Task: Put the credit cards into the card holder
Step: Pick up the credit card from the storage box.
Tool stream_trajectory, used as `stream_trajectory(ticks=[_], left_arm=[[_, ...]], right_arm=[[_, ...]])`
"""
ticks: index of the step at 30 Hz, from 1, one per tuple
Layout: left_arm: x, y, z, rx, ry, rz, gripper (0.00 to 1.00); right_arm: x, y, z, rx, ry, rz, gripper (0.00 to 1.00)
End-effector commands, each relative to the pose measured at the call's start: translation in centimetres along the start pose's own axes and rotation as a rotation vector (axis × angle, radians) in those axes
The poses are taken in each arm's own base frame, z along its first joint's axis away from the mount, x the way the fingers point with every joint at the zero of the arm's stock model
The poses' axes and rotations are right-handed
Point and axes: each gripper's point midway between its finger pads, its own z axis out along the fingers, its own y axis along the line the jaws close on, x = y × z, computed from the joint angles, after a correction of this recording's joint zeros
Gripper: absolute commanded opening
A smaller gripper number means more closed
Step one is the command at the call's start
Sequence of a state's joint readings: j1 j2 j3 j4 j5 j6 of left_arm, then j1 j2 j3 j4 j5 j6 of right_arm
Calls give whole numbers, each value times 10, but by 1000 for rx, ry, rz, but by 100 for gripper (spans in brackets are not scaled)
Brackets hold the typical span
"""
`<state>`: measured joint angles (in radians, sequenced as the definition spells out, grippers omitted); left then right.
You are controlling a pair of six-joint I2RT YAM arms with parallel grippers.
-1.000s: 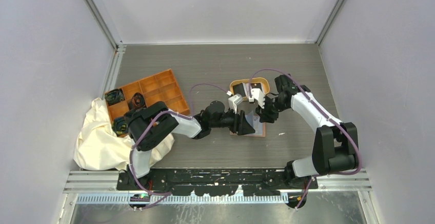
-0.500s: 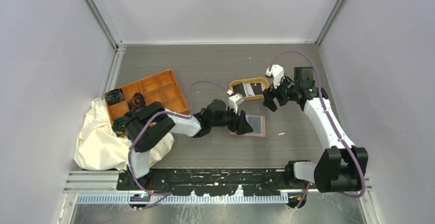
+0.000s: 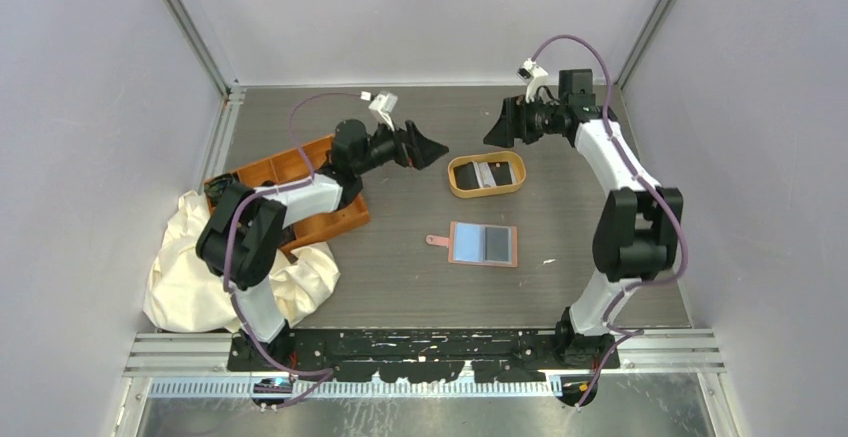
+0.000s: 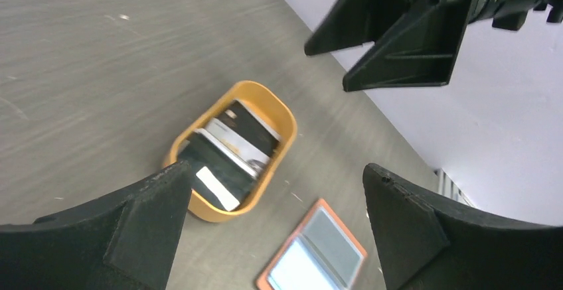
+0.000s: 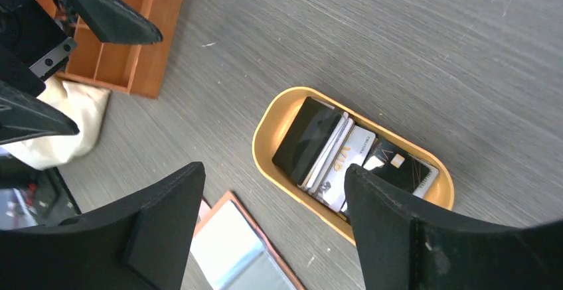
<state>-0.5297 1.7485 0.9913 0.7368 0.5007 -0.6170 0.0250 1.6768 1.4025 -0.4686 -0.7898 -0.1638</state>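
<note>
Though indistinct overhead, credit cards [image 5: 348, 157] separable wrist-side

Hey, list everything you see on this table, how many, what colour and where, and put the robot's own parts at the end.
credit cards: several, black and white, stacked in the oval tray
oval tray: one, tan-yellow, far middle of the table
card holder: one, pinkish-brown with bluish pockets, lying open nearer than the oval tray
compartment tray: one, orange, left side
cloth: one, cream, near left corner
table: one, grey
left claw: one, black, open and empty, raised left of the oval tray
right claw: one, black, open and empty, raised beyond the oval tray
</note>
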Motion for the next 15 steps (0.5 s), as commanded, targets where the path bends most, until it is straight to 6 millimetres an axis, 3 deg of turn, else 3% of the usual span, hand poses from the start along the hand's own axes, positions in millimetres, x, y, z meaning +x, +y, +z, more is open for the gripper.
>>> stream_trajectory(ticks=[1,4,7,9,15], left_arm=[[-34,8,16,6,-32,22,100],[-20,39,16,-152,10,106,100],[7,76,3,-306,42,215,98],[15,90,-7,-365,39,251,97],[9,76,-12,-298,-9,304,100]], right_arm=[[4,-6,25,-47,67,213,78],[21,-20,42,-28,115,282,70],[33,-27,50,-22,145,318,67],[38,-29,54,-23,155,325,67],[44,-33,66,-14,182,308,66]])
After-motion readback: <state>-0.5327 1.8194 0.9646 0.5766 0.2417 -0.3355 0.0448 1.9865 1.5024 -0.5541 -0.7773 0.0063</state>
